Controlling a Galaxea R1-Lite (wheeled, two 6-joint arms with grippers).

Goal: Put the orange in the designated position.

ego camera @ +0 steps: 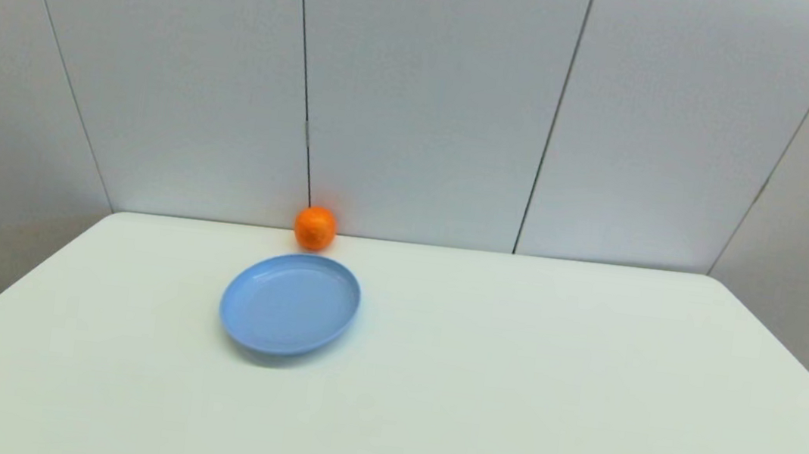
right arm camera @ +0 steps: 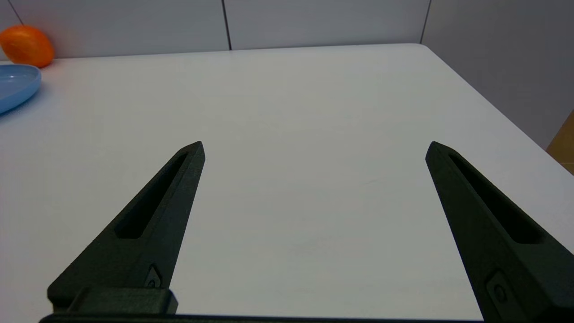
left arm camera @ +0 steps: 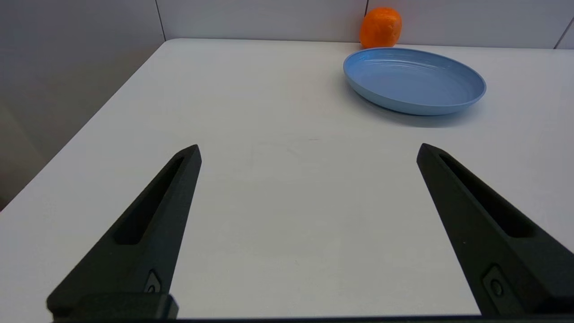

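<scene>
The orange (ego camera: 315,227) rests on the white table (ego camera: 508,391) at its far edge, against the wall, just behind the light-blue plate (ego camera: 289,304). The left wrist view shows the same orange (left arm camera: 380,27) beyond the plate (left arm camera: 413,80). My left gripper (left arm camera: 308,150) is open over bare tabletop, well short of the plate, with nothing between its fingers. My right gripper (right arm camera: 315,148) is open too, off to the right of the orange (right arm camera: 27,45) and plate (right arm camera: 15,85). Neither arm shows in the head view. The designated position is most likely the plate.
Grey wall panels (ego camera: 427,92) stand along the table's far edge. The table's left edge (left arm camera: 80,134) and right edge (right arm camera: 493,112) drop off to the floor. Bare white surface spreads right of the plate and toward the front.
</scene>
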